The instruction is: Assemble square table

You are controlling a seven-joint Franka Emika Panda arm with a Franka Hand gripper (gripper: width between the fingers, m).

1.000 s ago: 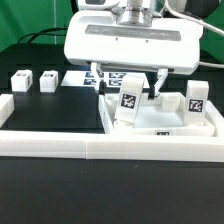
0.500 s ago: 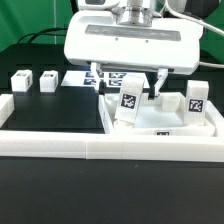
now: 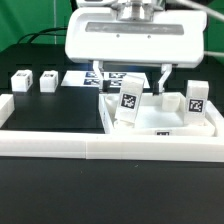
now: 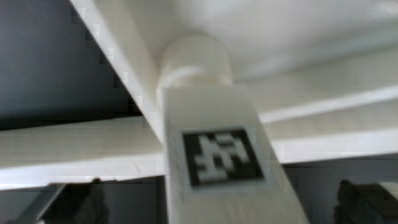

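The gripper (image 3: 129, 76) is hovering, jaws spread wide and empty, over a leg block (image 3: 130, 100) standing on the slab (image 3: 165, 128) at the exterior view's right; light, rigid, slick plastic is likely favouring a pinch across flat sides

No letters or numbers are readable — only black-and-white coded tags (image 4: 217, 157) (patterns, not text) stand on the small white plastic leg blocks (image 3: 127, 102) and the thin white marker board (image 3: 75, 77).

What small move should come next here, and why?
Probably lower the open end effector a little and close it on the white tagged leg block standing on the white square plastic slab: its fingers straddle it without touching, and two more such blocks lie loose.
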